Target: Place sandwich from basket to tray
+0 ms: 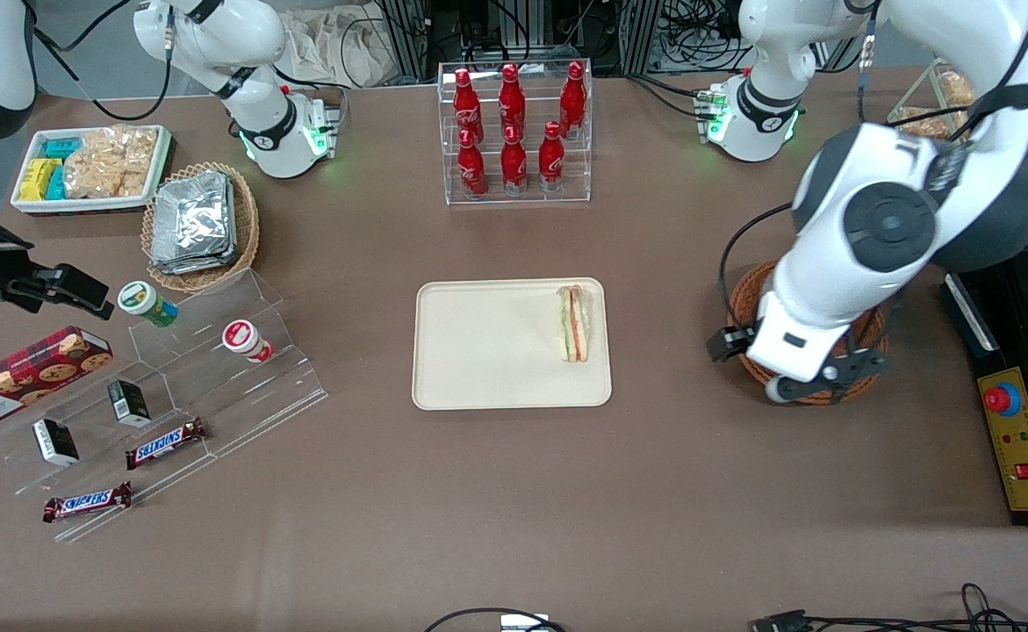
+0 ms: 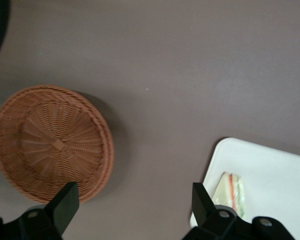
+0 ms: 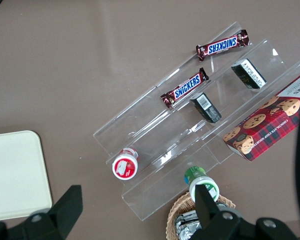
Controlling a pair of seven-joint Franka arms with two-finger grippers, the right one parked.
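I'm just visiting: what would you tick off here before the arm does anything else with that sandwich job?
1. Sandwich lies on the tray: ok.
2. Sandwich inside the tray's rim, near the edge toward the working arm: ok.
3. Basket has nothing left in it: ok.
4. End effector open and holding nothing: ok.
5. End effector above the table between basket and tray, touching neither: ok.

Reddish-brown basket [image 2: 52, 142] seen as rough woven wicker, tray [image 1: 487, 351] as smooth matt cream plastic, sandwich [image 1: 574, 323] wrapped in clear glossy film, counter [image 1: 566, 491] covered in matt brown, open claw [image 2: 135, 202] above it in matt black plastic
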